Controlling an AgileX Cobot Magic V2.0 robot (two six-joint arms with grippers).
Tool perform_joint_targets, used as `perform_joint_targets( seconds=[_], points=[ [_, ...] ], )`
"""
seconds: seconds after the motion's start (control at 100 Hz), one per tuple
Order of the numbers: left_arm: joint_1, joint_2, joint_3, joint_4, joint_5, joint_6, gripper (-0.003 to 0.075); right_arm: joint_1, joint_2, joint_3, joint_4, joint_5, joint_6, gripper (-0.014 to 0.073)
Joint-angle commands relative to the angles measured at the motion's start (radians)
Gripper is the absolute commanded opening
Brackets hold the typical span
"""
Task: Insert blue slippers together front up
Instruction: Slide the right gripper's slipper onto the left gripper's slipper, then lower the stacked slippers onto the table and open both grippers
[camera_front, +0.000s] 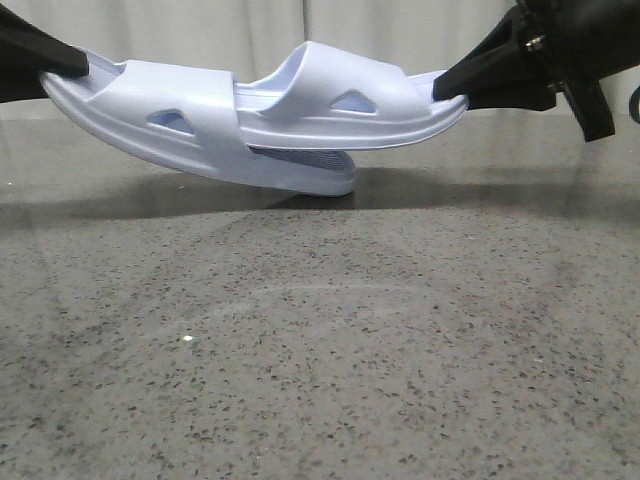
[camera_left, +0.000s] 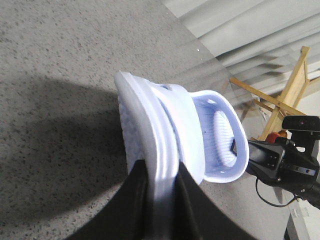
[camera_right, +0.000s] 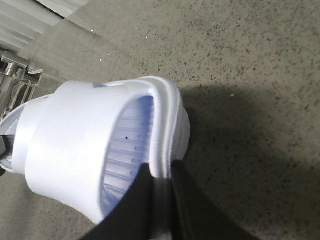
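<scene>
Two blue slippers hang just above the desk (camera_front: 320, 380), already pushed partway into each other. Taking the left slipper (camera_front: 150, 125) as the landmark: the right slipper (camera_front: 350, 105) lies to its right and slightly higher, its end slid under the left slipper's wide strap, so the two overlap around that strap. The left slipper's lower end dips nearly to the desk; I cannot tell whether it touches.

The left tool (camera_left: 162, 200) is closed on the outer rim of the left slipper's sole, and the right tool (camera_right: 162, 200) is likewise clamped on the far rim of the right slipper.

Both look like light moulded foam: springy, thick-soled, unlikely to break, but likely to flex under a pinch. The sole edge seems the sound place to hold, since the strap would probably buckle.
</scene>
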Motion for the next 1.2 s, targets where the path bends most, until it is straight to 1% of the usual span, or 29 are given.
perform_joint_targets(
  seconds=[0.0,0.11,0.17,0.24,0.36,0.43,0.52,0.73,0.81,0.94,1.06,1.19],
  points=[
    [-0.039,-0.026,-0.026,-0.064,0.224,0.006,0.0015,0.061,-0.018,-0.043,0.067,0.184,-0.019,-0.0097],
    [-0.036,-0.026,-0.026,-0.064,0.224,0.006,0.0015,0.063,-0.017,-0.049,0.063,0.169,-0.019,-0.0097],
    [-0.025,-0.026,-0.026,-0.064,0.224,0.008,0.0015,0.047,-0.017,-0.049,0.057,0.177,-0.019,-0.0084],
    [-0.009,-0.026,-0.026,-0.062,0.224,0.019,0.0015,0.024,-0.017,-0.049,0.048,0.194,-0.019,-0.0025],
    [0.025,-0.026,-0.026,-0.060,0.224,0.023,0.0015,-0.024,-0.017,-0.049,0.037,0.234,-0.019,0.0108],
    [0.044,-0.026,-0.026,-0.051,0.219,0.023,0.0015,-0.059,-0.017,-0.049,0.037,0.277,-0.019,0.0146],
    [0.058,-0.026,-0.026,-0.031,0.206,0.023,0.0015,-0.110,-0.017,-0.049,0.037,0.342,-0.019,0.0151],
    [0.059,-0.026,-0.026,-0.016,0.126,0.023,0.0015,-0.228,-0.033,-0.049,0.037,0.462,-0.019,0.0151],
    [0.057,-0.026,-0.026,-0.016,0.094,0.027,0.0015,-0.279,-0.051,-0.049,0.035,0.492,-0.019,0.0151],
    [0.038,-0.026,-0.026,-0.005,0.027,0.046,0.0015,-0.345,-0.089,-0.049,0.031,0.497,-0.019,0.0151],
    [0.005,-0.026,-0.026,0.016,-0.072,0.053,0.0015,-0.373,-0.111,-0.049,0.025,0.499,-0.019,0.0151],
    [-0.038,-0.026,-0.026,0.035,-0.177,0.055,0.0017,-0.373,-0.121,-0.049,0.023,0.499,-0.019,0.0151]
  ],
)
